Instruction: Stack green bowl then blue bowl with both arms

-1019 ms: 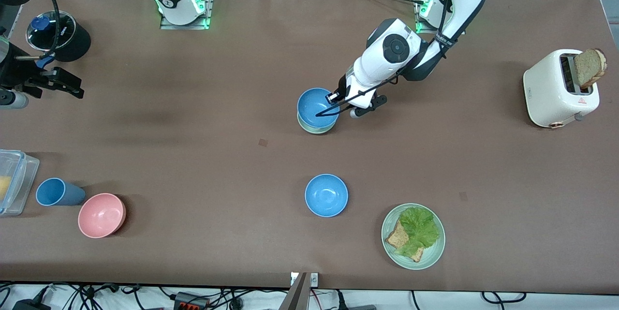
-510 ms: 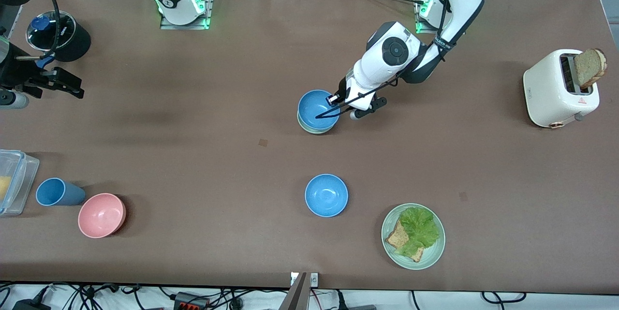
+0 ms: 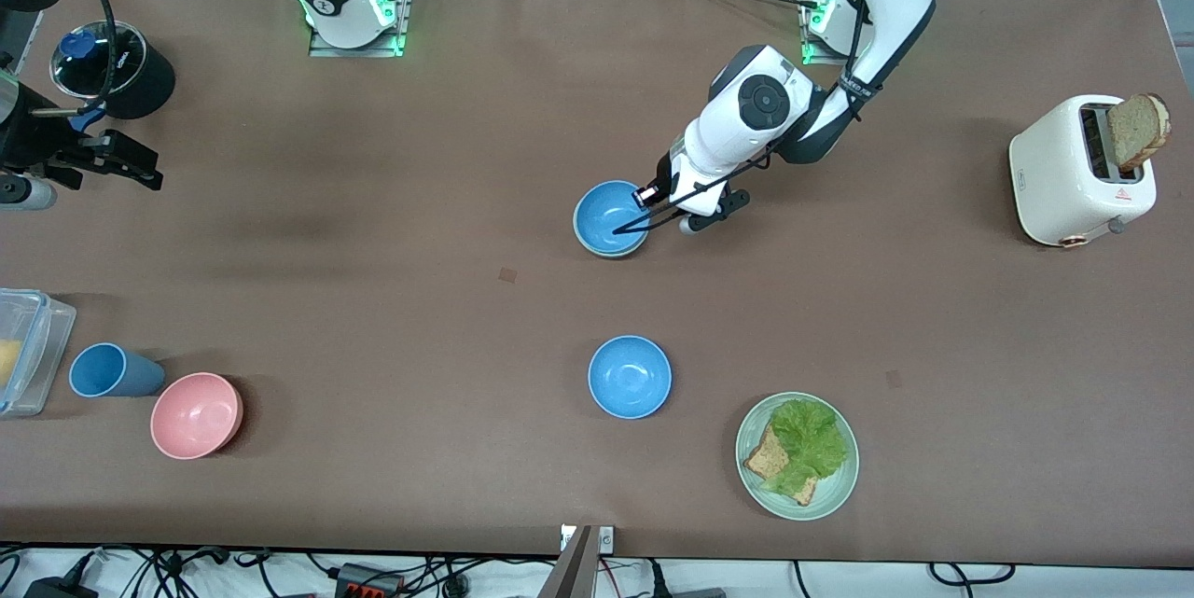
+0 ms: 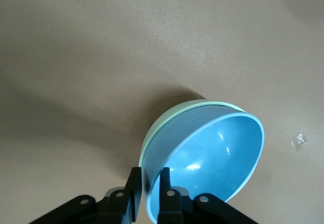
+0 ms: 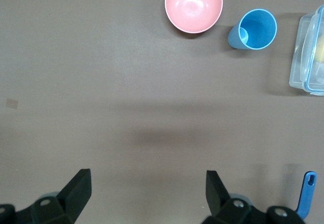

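The blue bowl (image 3: 608, 214) sits nested in the green bowl (image 3: 611, 254) in the middle of the table; only a thin mint rim shows around it. My left gripper (image 3: 645, 202) is opening on the blue bowl's rim on the side toward the left arm's end. In the left wrist view one finger is inside and one outside the blue bowl's (image 4: 212, 153) wall, with the green bowl's rim (image 4: 150, 135) just under it and the gripper (image 4: 150, 174) low on it. My right gripper (image 5: 148, 178) waits open and empty at the right arm's end.
A second blue bowl (image 3: 630, 377) lies nearer the front camera. A pale-green plate (image 3: 839, 487) with bread and lettuce is beside it. A toaster (image 3: 1073, 173) stands at the left arm's end. A pink bowl (image 3: 196, 414), blue cup (image 3: 107, 371), clear container (image 3: 23, 351) and black pot (image 3: 112, 68) are at the right arm's end.
The left gripper has lowered the blue bowl into the green bowl; less of the green rim shows now. The right arm has not moved.
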{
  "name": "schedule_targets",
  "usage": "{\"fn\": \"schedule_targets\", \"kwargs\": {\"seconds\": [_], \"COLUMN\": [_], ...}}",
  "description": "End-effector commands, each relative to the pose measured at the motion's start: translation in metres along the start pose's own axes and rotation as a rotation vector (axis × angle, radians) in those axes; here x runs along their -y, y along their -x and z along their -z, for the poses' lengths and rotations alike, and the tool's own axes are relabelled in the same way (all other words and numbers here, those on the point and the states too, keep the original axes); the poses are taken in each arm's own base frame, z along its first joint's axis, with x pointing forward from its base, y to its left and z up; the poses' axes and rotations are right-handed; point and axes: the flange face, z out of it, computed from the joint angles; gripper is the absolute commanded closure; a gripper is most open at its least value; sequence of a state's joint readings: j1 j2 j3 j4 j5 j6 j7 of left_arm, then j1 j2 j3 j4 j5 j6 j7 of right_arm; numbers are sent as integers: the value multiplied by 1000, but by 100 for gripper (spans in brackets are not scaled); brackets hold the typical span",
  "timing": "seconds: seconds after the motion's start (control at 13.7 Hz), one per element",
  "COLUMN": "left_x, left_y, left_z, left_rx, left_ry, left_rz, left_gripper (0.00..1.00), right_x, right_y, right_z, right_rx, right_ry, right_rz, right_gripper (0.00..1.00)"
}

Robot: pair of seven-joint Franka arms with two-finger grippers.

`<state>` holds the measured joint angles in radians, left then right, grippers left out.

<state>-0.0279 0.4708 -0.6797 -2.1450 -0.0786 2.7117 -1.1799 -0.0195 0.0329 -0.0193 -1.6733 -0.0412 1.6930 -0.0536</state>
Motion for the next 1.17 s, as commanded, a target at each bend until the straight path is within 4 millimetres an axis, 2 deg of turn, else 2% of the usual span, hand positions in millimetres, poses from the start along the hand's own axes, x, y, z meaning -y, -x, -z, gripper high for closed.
{"fn": "schedule_targets", "kwargs": {"seconds": [0.0, 0.29, 0.66, 0.87, 0.95, 1.02, 1.09], "left_x": [-7, -35, -41, -36, -31, -22, -18], "left_y": [-7, -37, -89, -133, -151, -174, -184], "left_z": [14, 60, 115, 164, 179, 191, 198], "left_rx": [-21, 7, 35, 56, 76, 93, 105], "left_ry": [-15, -93, -146, -153, -147, -141, -140], "left_rz": [22, 54, 28, -52, -87, -113, -151], "left_gripper": [69, 69, 68, 61, 46, 23, 0], "right_x": [-2, -3, -2, 0, 0, 1, 1], "right_y": [-2, -2, -1, -3, -2, -2, -2], "right_z": [3, 2, 2, 4, 3, 4, 4], "right_rx": [3, 5, 6, -5, -2, 0, -2], "right_ry": [-15, -15, -13, -13, -13, -15, -14], "right_rz": [-3, -6, -4, 0, -1, 0, 0], "right_gripper": [0, 0, 0, 0, 0, 0, 0]}}
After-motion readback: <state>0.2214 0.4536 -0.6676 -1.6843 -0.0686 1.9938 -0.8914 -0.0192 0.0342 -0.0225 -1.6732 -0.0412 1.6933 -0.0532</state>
